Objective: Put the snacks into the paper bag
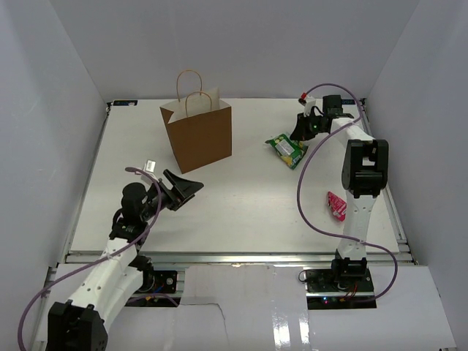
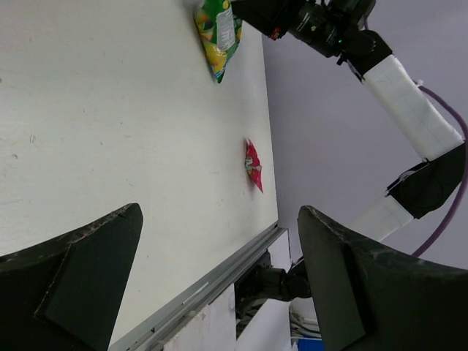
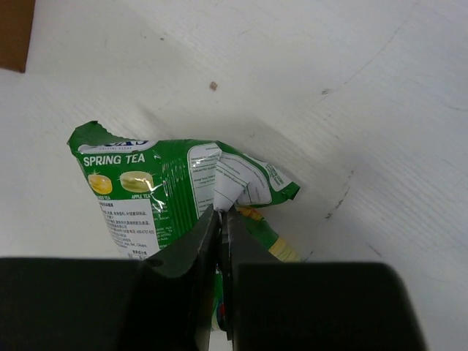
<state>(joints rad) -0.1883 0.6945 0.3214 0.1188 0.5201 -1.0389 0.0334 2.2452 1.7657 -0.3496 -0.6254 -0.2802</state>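
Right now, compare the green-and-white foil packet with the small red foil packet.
The green-and-white packet is larger; the red packet is smaller. The right gripper pinches the green-and-white packet; the red packet lies untouched. Both are crinkly and outside the brown paper bag.

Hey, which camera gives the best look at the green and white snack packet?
The right wrist view: the green-and-white packet is close up, label readable, pinched in the shut right gripper. The top external view shows it small; the left wrist view cuts it off at the top edge.
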